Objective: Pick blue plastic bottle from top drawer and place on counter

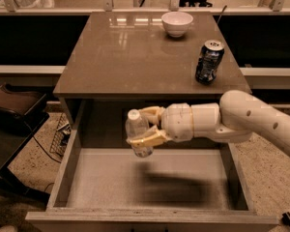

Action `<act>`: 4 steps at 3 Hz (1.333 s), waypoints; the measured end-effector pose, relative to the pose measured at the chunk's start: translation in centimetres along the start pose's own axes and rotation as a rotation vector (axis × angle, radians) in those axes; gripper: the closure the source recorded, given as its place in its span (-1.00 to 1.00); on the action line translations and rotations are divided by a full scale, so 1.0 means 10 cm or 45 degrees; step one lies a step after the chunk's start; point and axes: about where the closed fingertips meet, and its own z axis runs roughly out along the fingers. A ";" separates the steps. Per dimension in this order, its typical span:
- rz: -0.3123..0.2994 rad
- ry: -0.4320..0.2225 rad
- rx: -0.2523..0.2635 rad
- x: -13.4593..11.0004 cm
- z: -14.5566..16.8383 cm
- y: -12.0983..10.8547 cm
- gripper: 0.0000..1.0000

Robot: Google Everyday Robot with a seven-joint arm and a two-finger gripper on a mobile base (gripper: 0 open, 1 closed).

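Mid-lift, by the look of it. Claw [138, 126] clenched on the blue plastic bottle [135, 129], cap up, hanging over the top drawer [106, 178] with a shadow on the floor beneath, in front of and seemingly below the worktop [125, 57] edge. Next: raise past that lip without clipping it, carry over bare worktop, set down upright, well apart from the dark drink can [209, 62] at right and the white bowl [177, 23] at the rear. Bottle's label half hidden by the claw; height above the floor hard to judge; arm cut off at right.
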 end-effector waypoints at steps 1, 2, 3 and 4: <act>0.069 -0.080 0.107 -0.64 -0.03 -0.47 1.00; 0.189 -0.070 0.310 -1.03 -0.21 -0.95 1.00; 0.340 -0.006 0.691 -1.31 -0.71 -1.50 1.00; 0.336 -0.006 0.683 -1.32 -0.69 -1.49 1.00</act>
